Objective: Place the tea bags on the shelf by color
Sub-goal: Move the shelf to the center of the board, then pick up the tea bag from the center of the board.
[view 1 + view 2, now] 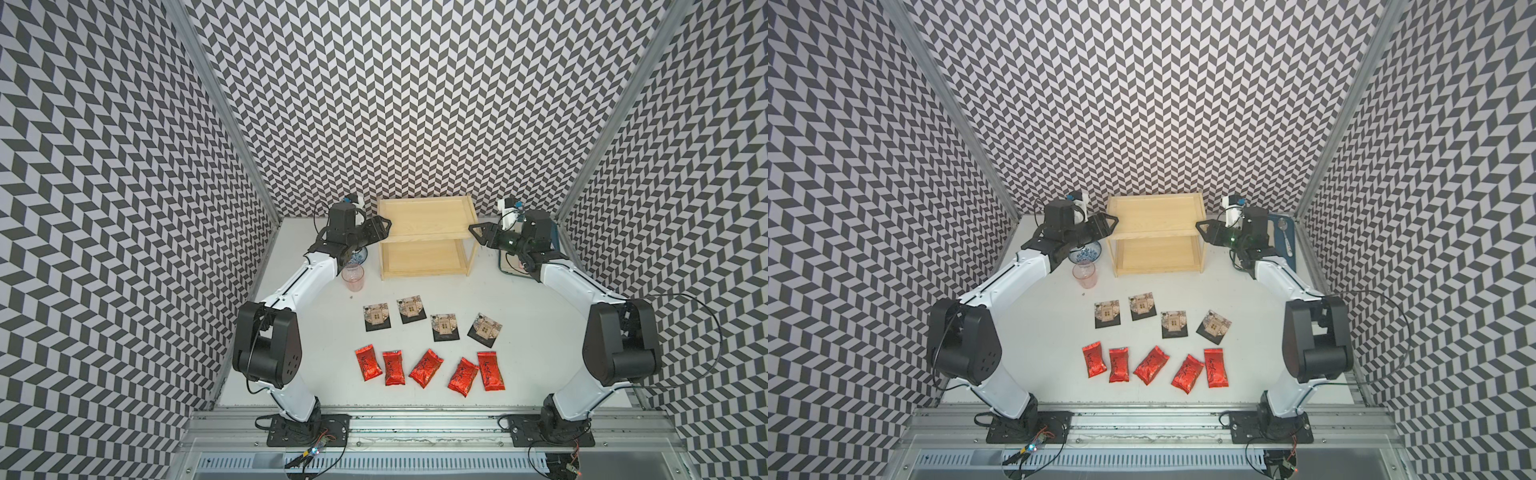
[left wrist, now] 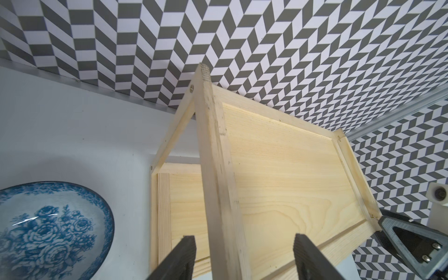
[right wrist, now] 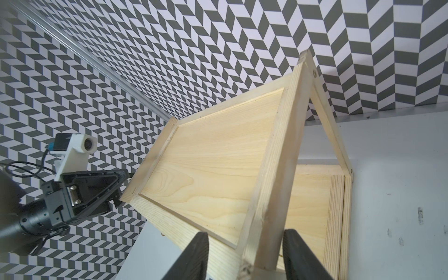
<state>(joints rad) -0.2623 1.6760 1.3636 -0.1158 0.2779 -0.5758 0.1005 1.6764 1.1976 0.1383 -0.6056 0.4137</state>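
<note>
Both the left gripper (image 1: 384,226) and right gripper (image 1: 476,232) straddle end rails of the shelf (image 1: 428,220), jaws parted, empty. I fear uneven closing would skew it.

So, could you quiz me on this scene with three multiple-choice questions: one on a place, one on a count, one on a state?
1. Where do the tea bags lie relative to the shelf?
A) on its top board
B) on its lower board
C) on the table in front of it

2. How many red tea bags are there?
A) five
B) three
C) seven

3. How do the left end effector and right end effector stand?
A) shut on tea bags
B) open, astride the shelf's top rim
C) flat on the table

Answers:
1 C: all nine lie in two rows on the table.
2 A: five red ones form the near row.
3 B: each wrist view shows the rim between parted fingers, nothing held.
</note>
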